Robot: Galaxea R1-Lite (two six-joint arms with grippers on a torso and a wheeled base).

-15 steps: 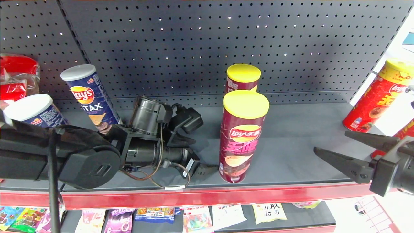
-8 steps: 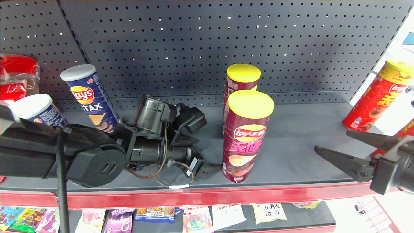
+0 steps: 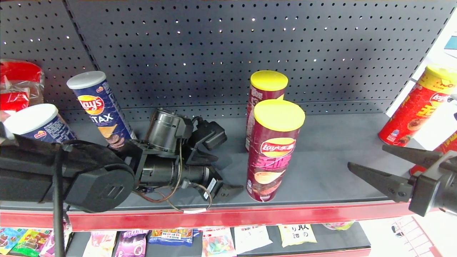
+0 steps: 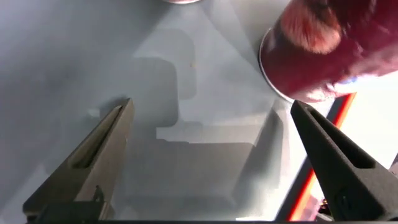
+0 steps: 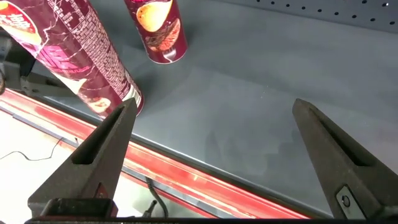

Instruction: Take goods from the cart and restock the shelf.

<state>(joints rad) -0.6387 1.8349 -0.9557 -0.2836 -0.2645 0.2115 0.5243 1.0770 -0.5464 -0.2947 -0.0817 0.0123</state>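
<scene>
A maroon chip can [image 3: 273,150] with a yellow lid stands upright near the front edge of the grey shelf [image 3: 328,167]. A second maroon can [image 3: 267,85] stands right behind it. My left gripper [image 3: 228,171] lies low on the shelf just left of the front can, open, with nothing between its fingers. In the left wrist view the left gripper [image 4: 211,104] stays apart from the front can's base [image 4: 323,56]. My right gripper [image 3: 366,156] hangs open at the shelf's front right, empty. From the right gripper [image 5: 214,104], the front can [image 5: 81,56] and rear can [image 5: 158,28] are off to one side.
Two blue cans [image 3: 101,107] [image 3: 39,121] stand at the left behind my left arm, with red bags [image 3: 18,82] beyond. Red cans [image 3: 417,103] stand at the far right. A pegboard wall [image 3: 214,53] backs the shelf. Snack packets [image 3: 214,239] fill the lower shelf.
The front maroon can has shifted slightly to the right and stands upright. My left gripper's near finger, close against the can's base before, now sits apart from it. The right gripper has not moved.
</scene>
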